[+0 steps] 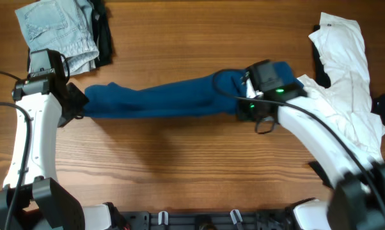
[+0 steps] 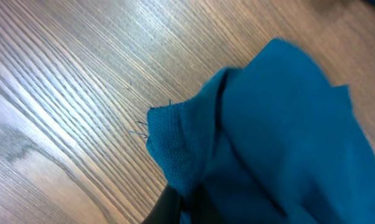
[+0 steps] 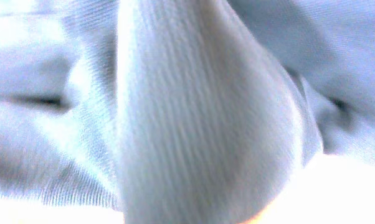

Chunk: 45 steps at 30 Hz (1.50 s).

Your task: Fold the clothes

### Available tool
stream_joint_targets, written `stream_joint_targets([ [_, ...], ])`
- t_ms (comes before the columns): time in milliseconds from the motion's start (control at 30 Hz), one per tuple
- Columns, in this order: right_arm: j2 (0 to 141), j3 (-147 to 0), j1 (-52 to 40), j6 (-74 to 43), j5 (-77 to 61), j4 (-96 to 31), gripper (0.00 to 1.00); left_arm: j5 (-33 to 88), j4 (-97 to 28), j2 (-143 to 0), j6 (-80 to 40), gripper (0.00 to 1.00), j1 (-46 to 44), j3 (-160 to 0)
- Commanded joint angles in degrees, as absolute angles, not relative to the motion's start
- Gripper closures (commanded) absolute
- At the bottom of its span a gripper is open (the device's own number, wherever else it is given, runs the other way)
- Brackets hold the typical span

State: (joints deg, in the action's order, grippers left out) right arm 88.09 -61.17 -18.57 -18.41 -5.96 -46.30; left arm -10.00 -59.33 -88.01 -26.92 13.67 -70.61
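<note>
The dark blue garment (image 1: 160,99) lies bunched in a long band running away from the light denim piece (image 1: 55,32). The left gripper (image 1: 78,107) pinches its near end, the right gripper (image 1: 243,110) its far end. No tidy fold shows, so most work remains.

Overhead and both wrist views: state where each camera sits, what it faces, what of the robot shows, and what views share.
Overhead: above the table, facing straight down on the dark blue garment held between left pincer and right pincer; both arms show.
Left wrist: on the left arm, facing the garment's end and bare wood; a dark sliver of its pincer shows.
Right wrist: on the right arm, pressed into cloth filling the frame; no fingers discernible.
Shared: the garment in all three; the wood in overhead and left wrist.
</note>
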Motion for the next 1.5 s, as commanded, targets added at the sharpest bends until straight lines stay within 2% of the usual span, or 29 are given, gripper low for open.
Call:
stream_joint_targets([
  [0,76.49,-66.92,-15.46,-16.43,-3.84,-54.19,0.96,-11.00,-63.40,-83.26,-25.71,0.96,14.15,-76.88],
  [233,67.66,-74.91,-14.52,-16.71,-4.29,-82.30,0.96,-11.03,-68.53,-75.31,-25.69,0.96,14.15,-78.11],
  [300,67.66,-76.53,-14.52,-16.45,-4.27,-85.32,0.96,-11.07,-69.10,-75.11,-23.73,0.96,14.15,-78.00],
  [467,74.30,-76.51,-14.55,-10.20,-4.78,-76.71,0.96,-10.85,-69.47,-78.78,-22.94,0.96,14.11,-77.89],
  [733,105.49,-76.51,-13.93,-4.01,-7.77,-59.86,0.94,-7.81,-70.15,-93.19,-24.49,0.96,14.11,-72.01],
  [800,108.31,-76.51,-12.97,-4.03,-8.03,-55.02,0.88,-6.39,-69.30,-97.06,-24.47,0.96,14.11,-70.78],
  [833,108.44,-76.53,-12.25,-3.92,-8.73,-52.45,0.72,-5.39,-68.64,-98.98,-24.49,0.96,14.11,-70.17],
  [867,108.38,-76.77,-11.79,-3.81,-9.30,-51.22,0.65,-4.86,-68.18,-100.36,-24.49,0.96,14.11,-69.65],
  [900,108.27,-78.28,-10.90,-3.77,-10.22,-50.30,0.53,-4.36,-67.53,-102.26,-24.51,0.96,14.11,-68.88],
  [967,108.22,-80.88,-10.00,-2.94,-11.53,-50.50,0.37,-4.25,-67.57,-104.05,-24.49,0.94,14.11,-68.55],
  [1000,108.20,-82.76,-9.54,-2.94,-11.81,-51.09,0.34,-4.25,-67.85,-104.88,-24.47,0.91,14.11,-68.55],
  [1033,108.20,-85.06,-9.10,-2.68,-11.92,-51.94,0.32,-4.25,-68.10,-105.32,-24.47,0.90,14.11,-68.55],
  [1067,108.20,-88.14,-8.78,-1.34,-12.58,-52.86,0.31,-4.08,-68.18,-105.34,-24.43,0.83,14.11,-68.55],
  [1133,108.20,-91.72,-8.75,-0.56,-12.58,-53.93,0.23,-3.03,-67.05,-105.34,-22.72,0.57,14.11,-68.55],
  [1200,108.20,-92.95,-8.75,-0.01,-12.78,-54.37,0.18,0.38,-64.03,-105.34,-17.82,0.48,14.11,-68.58],
  [1267,108.20,-93.01,-8.75,0.03,-12.75,-55.44,0.18,6.20,-59.61,-105.34,-13.54,0.38,13.96,-68.58],
  [1300,108.20,-93.01,-8.73,0.03,-12.75,-56.31,0.17,6.87,-58.41,-105.34,-13.41,0.36,13.87,-68.58],
  [1400,108.22,-92.99,-7.97,0.71,-12.73,-60.60,0.17,6.85,-54.57,-105.34,-13.41,0.36,13.63,-68.58],
  [1467,108.22,-92.99,-7.38,0.86,-12.69,-63.55,0.17,6.85,-52.18,-105.34,-13.43,0.44,13.63,-68.58],
])
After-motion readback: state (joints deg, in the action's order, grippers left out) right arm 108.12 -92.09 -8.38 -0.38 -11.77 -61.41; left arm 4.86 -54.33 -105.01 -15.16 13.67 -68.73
